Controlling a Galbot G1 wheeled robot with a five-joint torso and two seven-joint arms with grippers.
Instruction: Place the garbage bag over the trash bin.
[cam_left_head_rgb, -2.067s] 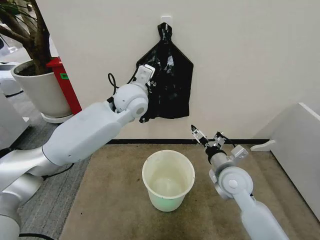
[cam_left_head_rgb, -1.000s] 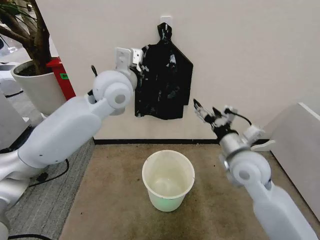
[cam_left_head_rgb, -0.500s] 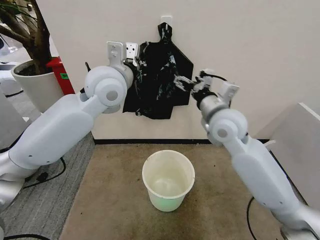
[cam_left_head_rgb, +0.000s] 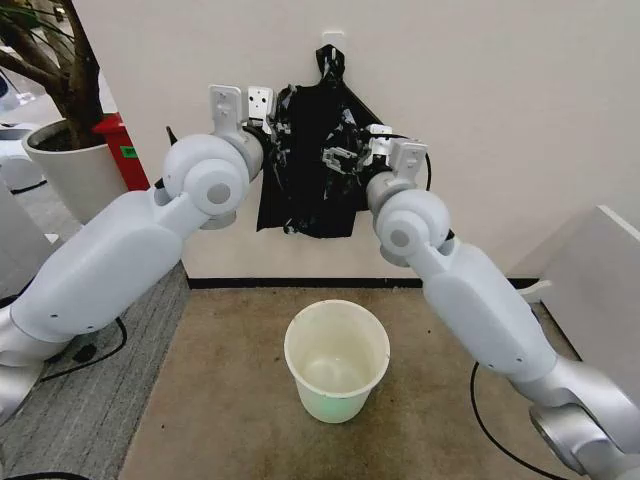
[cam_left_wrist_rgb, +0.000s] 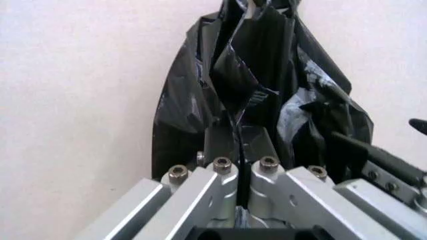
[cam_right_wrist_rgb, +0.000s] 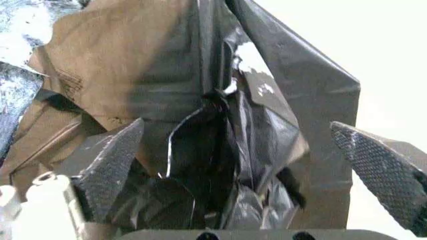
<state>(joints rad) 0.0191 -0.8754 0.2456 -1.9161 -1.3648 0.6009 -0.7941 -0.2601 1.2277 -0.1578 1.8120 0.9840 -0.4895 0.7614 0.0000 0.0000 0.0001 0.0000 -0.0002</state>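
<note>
Head view: you saw the garbage bag (cam_left_head_rgb: 318, 160) hanging on the wall, between both grippers. The left gripper (cam_left_wrist_rgb: 238, 150) pinched its film; the right gripper (cam_right_wrist_rgb: 247, 155) stood spread around a fold. The trash bin (cam_left_head_rgb: 336, 360) sat on the floor below them.

In the head view, the round white wrist joint of the left arm sits beside the left edge of the crinkly glossy black plastic garbage bag (cam_left_head_rgb: 310, 150), and the left pincer (cam_left_head_rgb: 272, 128) is mostly hidden by the film there. The right pincer (cam_left_head_rgb: 335, 160) is light grey against the black film, and its fingers can be made out. In the left wrist view the bag's top and the pincer's body run past the frame edges. In the right wrist view one textured fingertip (cam_right_wrist_rgb: 383, 170) is cut off at the border
</note>
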